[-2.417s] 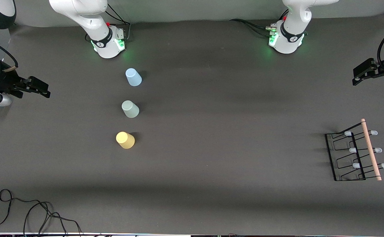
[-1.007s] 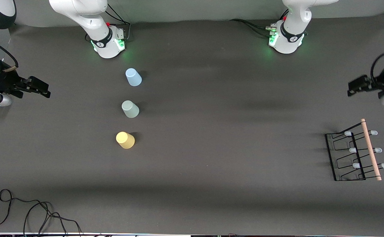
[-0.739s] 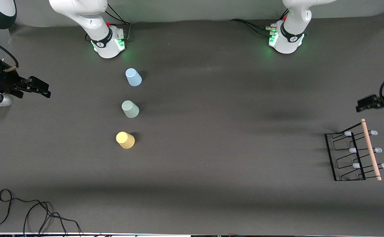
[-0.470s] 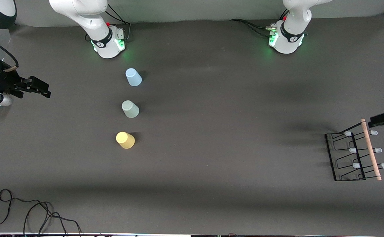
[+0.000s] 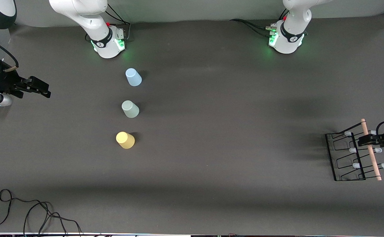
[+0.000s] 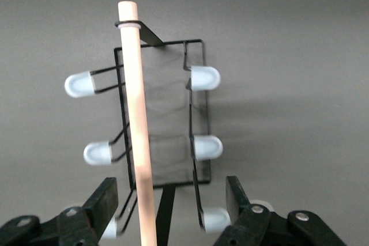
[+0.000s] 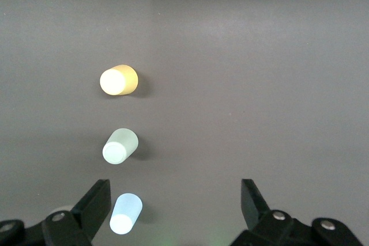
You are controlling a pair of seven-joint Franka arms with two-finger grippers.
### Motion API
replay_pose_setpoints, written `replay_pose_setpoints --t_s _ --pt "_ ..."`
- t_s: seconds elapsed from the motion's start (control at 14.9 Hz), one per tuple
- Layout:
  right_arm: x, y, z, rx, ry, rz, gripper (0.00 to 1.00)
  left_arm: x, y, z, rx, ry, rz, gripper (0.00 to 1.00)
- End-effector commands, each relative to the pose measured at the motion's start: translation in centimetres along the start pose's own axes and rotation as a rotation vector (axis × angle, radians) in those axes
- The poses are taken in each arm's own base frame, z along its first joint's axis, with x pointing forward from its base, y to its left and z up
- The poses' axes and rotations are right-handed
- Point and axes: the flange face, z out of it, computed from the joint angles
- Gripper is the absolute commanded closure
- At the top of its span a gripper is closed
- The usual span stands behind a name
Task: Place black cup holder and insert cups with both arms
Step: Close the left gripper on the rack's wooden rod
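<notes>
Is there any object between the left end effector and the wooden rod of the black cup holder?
Nothing visible does. The left end effector hangs directly over the black cup holder, fingers open to either side of the wooden rod. The cups stand toward the right arm's end.

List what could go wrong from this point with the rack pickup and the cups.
1. The left gripper is open around the black cup holder's wooden rod, which sits nearer one finger; closing off-centre may shove or tilt the rack.
2. The finger tips sit close to the blue-tipped prongs and could snag them.
3. The cups stand upside down, so the waiting right gripper could tip one.
</notes>
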Motion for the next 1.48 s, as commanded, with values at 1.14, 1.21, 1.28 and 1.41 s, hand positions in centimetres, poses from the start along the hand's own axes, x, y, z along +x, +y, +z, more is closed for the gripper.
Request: replay_pose_setpoints --t_s 1.14,1.21,1.28,1.41 --pt "-0.2 -0.2 -0.2 0.019 -0.003 0.009 0.00 0.2 -2.0 0.4 -0.004 -0.037 0.026 1.00" --pt "-0.2 -0.2 -0.2 0.019 -0.003 0.009 0.00 0.1 -1.7 -1.4 -0.011 -0.051 0.020 1.00" --pt "-0.2 -0.2 -0.2 0.019 -0.003 0.009 0.00 0.0 -1.3 -3.0 -0.029 -0.072 0.014 1.00" --pt "-0.2 -0.2 -0.2 0.019 -0.004 0.009 0.00 -0.1 0.9 -5.5 -0.043 -0.119 0.033 1.00"
